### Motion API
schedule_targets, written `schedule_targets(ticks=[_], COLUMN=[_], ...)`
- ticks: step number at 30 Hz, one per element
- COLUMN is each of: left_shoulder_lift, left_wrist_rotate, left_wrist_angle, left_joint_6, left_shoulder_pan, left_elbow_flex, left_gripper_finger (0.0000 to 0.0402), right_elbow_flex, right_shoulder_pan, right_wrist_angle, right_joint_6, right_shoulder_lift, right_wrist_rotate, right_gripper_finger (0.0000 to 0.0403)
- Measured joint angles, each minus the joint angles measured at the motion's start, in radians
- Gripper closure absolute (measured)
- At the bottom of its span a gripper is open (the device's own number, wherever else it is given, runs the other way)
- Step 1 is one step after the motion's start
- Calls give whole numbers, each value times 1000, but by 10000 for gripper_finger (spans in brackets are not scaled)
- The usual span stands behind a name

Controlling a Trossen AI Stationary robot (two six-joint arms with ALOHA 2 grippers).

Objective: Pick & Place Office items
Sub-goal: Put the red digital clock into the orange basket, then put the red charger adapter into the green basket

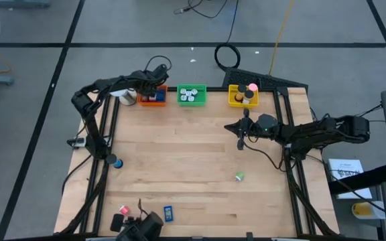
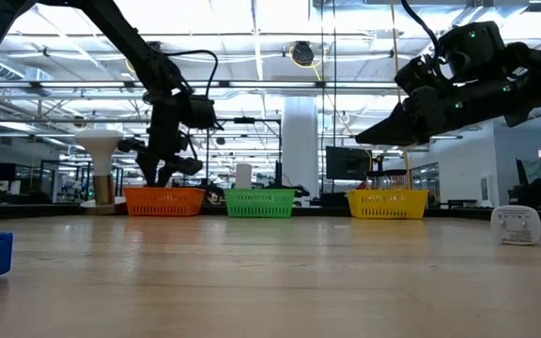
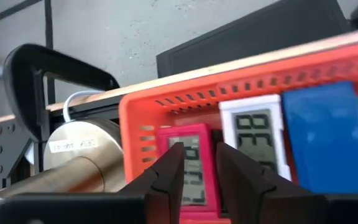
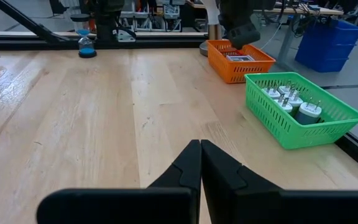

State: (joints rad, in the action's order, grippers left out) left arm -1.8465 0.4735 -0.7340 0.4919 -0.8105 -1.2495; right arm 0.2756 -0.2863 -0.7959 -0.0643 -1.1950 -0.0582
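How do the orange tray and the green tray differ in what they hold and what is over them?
The orange tray holds flat red, white and blue rectangles; the green tray holds small white pieces. The left claw hangs over the orange tray; nothing hangs over the green tray. Both are mesh baskets at the table's far edge.

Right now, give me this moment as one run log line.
left gripper: closing over orange tray | right gripper: shut, above table | loose: blue piece

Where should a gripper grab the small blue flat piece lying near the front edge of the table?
Judging from above, the blue piece lies flat, long axis roughly front to back. Come straight down and pinch across its short width, on the two long edges; the tabletop beside it looks bare.
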Motion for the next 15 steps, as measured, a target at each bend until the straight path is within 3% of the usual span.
schedule_targets(ticks=[7,11,15], left_shoulder_lift=[39,88,147], left_wrist_rotate=[-10,-10,-30], left_wrist_angle=[5,54,209], left_joint_6=[-97,-173,-247], left_shoulder_pan=[68,161,273], left_elbow_flex=[0,5,58], left_gripper_finger=[357,396,389], right_elbow_flex=[0,0,0], right_shoulder_pan=[0,0,0], right_wrist_angle=[0,0,1], right_joint_6=[0,0,0], right_shoulder_lift=[0,0,0], right_wrist_rotate=[0,0,1], right_gripper_finger=[402,403,403])
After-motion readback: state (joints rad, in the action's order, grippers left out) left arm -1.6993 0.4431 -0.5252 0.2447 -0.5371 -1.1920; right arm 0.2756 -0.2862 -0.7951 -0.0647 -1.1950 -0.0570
